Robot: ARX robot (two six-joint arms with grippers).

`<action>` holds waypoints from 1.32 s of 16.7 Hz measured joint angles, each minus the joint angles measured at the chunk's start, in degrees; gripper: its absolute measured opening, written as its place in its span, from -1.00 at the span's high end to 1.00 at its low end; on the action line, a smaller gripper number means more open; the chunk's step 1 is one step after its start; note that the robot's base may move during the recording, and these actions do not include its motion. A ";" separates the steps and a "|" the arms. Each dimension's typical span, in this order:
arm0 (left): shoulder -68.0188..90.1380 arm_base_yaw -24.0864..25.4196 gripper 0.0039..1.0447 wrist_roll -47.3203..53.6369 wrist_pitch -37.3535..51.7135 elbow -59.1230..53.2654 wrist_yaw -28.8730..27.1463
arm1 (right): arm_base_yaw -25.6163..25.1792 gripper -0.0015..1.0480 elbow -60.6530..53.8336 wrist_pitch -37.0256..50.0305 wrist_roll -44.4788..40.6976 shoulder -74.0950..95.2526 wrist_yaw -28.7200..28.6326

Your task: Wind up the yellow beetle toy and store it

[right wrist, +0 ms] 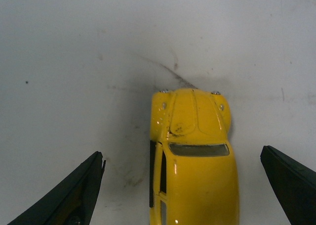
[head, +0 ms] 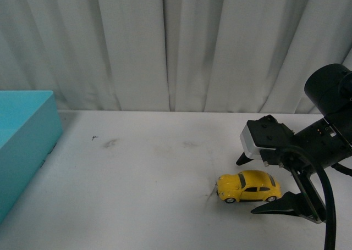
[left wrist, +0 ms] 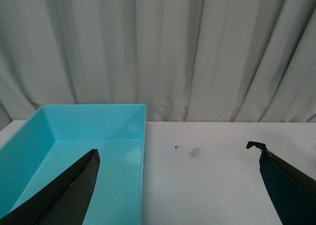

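White curtain at the back, scuffed white worktop in front. The yellow beetle toy sits on its wheels over on the right, well apart from the teal bin at the left edge. The right jaws are spread wide open, one on each side of the car, touching nothing. Probably best to close on the doors and keep the wheels free so it can be rolled back to wind it. The left jaws hang open too, near the bin.
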 joint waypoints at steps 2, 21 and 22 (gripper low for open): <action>0.00 0.00 -0.88 0.02 0.00 0.00 0.02 | 0.07 -0.87 1.66 0.26 1.18 1.75 0.98; 0.00 0.00 -0.88 0.00 0.00 0.00 0.02 | -2.32 0.25 -3.98 5.11 3.43 0.77 -3.10; 0.00 0.00 -0.88 0.02 0.00 0.00 0.02 | -2.38 0.25 -4.17 5.14 3.32 0.72 -3.10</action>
